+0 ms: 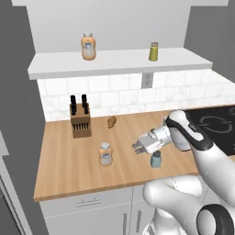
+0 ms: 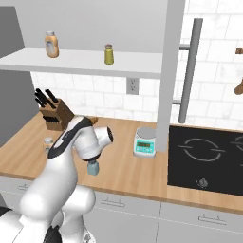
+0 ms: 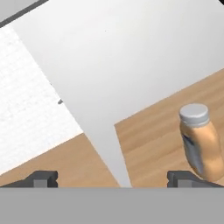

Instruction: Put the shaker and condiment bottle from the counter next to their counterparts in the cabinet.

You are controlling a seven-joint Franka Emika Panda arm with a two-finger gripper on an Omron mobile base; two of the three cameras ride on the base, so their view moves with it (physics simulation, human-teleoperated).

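Two counterparts stand well apart on the cabinet (image 1: 120, 64) ledge: the wider orange bottle (image 1: 88, 47) and the yellow-green shaker (image 1: 153, 51). Below, on the wooden bench (image 1: 64, 165), the gripper (image 1: 136, 147) hangs with jaws released between the condiment bottle (image 1: 105, 154) and the shaker (image 1: 156, 159), both upright

The white arm rises from the lower right of the left base view, bends at a dark joint and reaches toward the middle of the frame. Its wrist lies almost level, and the end effector (image 1: 137, 147) points to the left of the frame, slightly downward. In the hand view the two dark fingertips (image 3: 41, 179) stand far apart at the bottom corners, nothing between them, so the jaws are spread wide.
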